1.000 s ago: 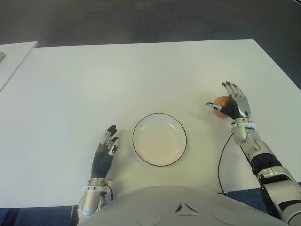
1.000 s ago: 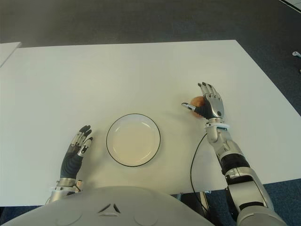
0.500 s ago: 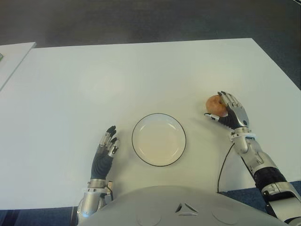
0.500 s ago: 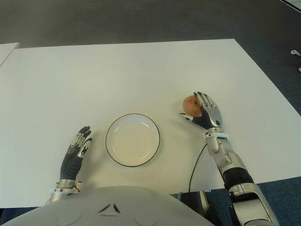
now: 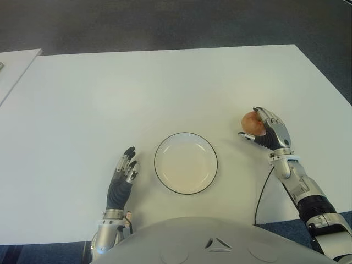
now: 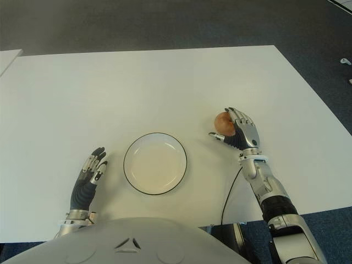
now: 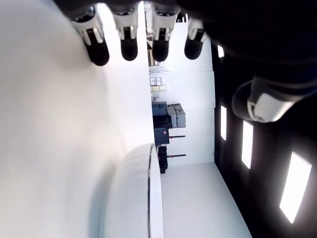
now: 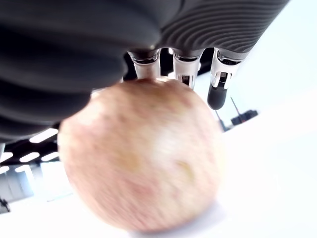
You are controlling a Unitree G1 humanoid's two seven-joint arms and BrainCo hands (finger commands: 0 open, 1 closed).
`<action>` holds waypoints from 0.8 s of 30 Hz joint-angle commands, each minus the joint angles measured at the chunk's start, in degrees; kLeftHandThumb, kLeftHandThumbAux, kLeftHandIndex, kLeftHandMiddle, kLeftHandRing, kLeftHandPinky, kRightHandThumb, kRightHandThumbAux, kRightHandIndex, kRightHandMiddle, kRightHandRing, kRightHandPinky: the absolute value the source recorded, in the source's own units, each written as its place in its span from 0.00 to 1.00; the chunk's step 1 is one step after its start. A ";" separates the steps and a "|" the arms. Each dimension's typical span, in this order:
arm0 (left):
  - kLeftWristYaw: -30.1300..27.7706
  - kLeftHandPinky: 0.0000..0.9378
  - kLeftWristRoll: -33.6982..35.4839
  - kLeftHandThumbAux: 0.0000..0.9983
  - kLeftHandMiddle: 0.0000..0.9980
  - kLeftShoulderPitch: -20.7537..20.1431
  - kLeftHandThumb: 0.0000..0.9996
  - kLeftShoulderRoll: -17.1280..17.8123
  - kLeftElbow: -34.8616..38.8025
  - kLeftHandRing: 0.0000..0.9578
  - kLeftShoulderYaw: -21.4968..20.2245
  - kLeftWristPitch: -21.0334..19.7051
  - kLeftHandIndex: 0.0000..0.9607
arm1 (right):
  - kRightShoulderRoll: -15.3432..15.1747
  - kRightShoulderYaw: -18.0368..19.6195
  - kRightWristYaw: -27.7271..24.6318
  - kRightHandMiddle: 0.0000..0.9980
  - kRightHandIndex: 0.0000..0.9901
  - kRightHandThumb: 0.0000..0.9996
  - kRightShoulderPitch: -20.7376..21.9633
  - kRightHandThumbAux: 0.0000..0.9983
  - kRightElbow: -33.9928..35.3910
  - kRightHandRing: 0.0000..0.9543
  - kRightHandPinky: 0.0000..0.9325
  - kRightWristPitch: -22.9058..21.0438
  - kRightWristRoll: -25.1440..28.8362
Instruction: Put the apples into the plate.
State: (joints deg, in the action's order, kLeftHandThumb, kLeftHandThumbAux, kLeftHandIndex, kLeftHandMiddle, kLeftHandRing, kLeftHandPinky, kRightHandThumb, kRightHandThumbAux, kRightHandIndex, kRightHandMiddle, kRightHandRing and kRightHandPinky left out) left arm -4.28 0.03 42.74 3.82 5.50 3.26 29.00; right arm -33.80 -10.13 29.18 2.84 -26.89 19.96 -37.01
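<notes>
- Right robot hand (image 5: pixel 268 131) is curled around the apple (image 5: pixel 251 121), mid-right of frame; we think a loose wrap could drop it short of the plate (image 5: pixel 186 163).
- Left robot hand (image 5: pixel 124 172) sits lower left, fingers relaxed, holding nothing.

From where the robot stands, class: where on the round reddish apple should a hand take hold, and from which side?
Grip the round reddish apple around its widest middle, coming from its right, the side away from the white black-rimmed plate. It has no handle, so fingers must wrap its curve, as the right hand does now. The left hand shows left of the plate.
</notes>
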 commanded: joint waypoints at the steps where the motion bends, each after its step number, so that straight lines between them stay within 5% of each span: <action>1: 0.27 0.00 -0.56 0.38 0.00 0.06 0.00 -0.54 -0.79 0.00 0.36 -0.37 0.00 | 0.21 0.11 2.59 0.52 0.47 0.58 1.43 0.41 -0.16 0.51 0.45 2.16 -1.17; 9: 0.65 0.00 -0.78 0.39 0.00 0.29 0.00 -1.19 0.23 0.00 0.34 -1.06 0.00 | 0.27 1.07 4.25 0.80 0.79 0.83 3.02 0.57 1.47 0.84 0.85 3.82 -1.20; 15: 0.69 0.00 -0.93 0.39 0.00 -0.13 0.01 -1.50 -0.06 0.00 0.35 -0.71 0.00 | 0.41 1.44 4.93 0.88 0.86 0.95 3.51 0.62 1.25 0.91 0.93 4.74 -1.28; 24: 0.88 0.00 -1.00 0.40 0.00 -0.28 0.00 -2.28 0.52 0.00 0.64 -2.15 0.00 | 0.21 1.84 4.67 0.90 0.90 1.00 3.97 0.64 0.50 0.94 0.95 7.22 -0.73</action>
State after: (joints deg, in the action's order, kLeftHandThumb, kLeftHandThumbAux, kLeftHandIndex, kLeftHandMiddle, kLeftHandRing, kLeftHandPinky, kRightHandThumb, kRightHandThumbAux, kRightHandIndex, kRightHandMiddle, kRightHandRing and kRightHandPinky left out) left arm -3.85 -0.76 42.64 2.04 6.18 3.38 28.26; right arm -33.66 -8.37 34.04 6.75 -25.54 26.01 -38.01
